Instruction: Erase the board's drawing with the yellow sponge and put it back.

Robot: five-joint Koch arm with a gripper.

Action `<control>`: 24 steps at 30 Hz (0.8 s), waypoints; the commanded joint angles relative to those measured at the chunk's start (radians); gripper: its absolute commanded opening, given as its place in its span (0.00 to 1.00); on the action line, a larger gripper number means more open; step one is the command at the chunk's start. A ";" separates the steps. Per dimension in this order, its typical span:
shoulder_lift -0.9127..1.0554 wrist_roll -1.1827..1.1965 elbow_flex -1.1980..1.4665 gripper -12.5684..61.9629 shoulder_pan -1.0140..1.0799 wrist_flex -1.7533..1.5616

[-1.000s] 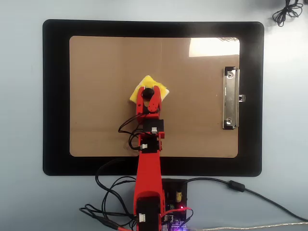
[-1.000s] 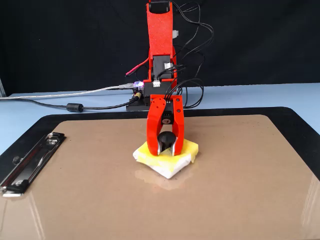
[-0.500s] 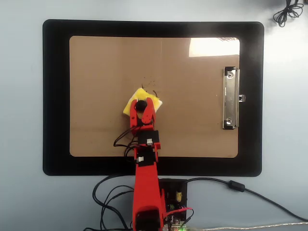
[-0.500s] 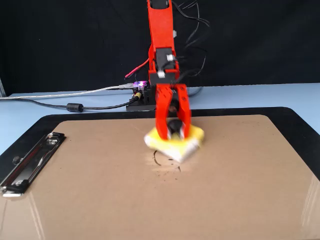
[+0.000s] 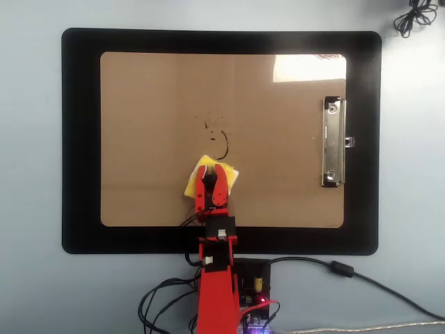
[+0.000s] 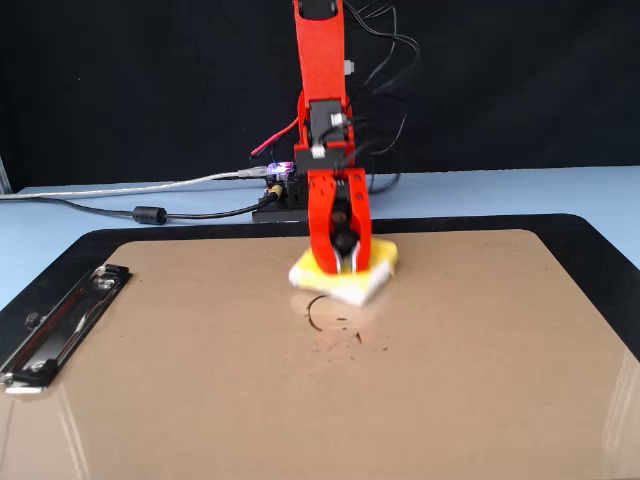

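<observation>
Red hand [image 5: 211, 178] [image 6: 343, 262] pointing down, closed on the black knob [image 6: 343, 242] of the yellow sponge [image 5: 197, 182] [image 6: 345, 280]. Sponge pressed flat on the brown clipboard [image 5: 139, 125] [image 6: 480, 380], nearer the arm-side long edge than the centre in the overhead view. Black marker drawing [image 5: 221, 145] [image 6: 318, 312] uncovered just beyond the sponge, on the side away from the arm base: a thin curved hook, with faint smudged specks [image 5: 211, 120] [image 6: 345, 343] further out. Silver metal clip [image 5: 334, 142] [image 6: 55, 325] on the short edge at right in the overhead view, at left in the fixed view, well apart from the sponge. Clipboard centred on a larger black mat [image 5: 80, 139] [image 6: 600, 235], itself on a pale blue desk [image 5: 31, 167] [image 6: 120, 200]. Black cables [image 5: 160, 306] [image 6: 150, 212] beside the arm base [image 5: 250, 278].
</observation>
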State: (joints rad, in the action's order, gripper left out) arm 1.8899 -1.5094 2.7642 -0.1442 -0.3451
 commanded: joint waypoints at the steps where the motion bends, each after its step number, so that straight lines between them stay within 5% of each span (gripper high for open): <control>1: 0.081 -0.009 0.006 0.06 -0.008 -0.006; 12: -0.400 0.014 -0.488 0.06 0.114 -0.015; 24: -0.150 0.094 -0.054 0.06 0.198 -0.169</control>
State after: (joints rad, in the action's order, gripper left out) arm 1.7319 -1.4496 2.7121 0.0430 -0.4786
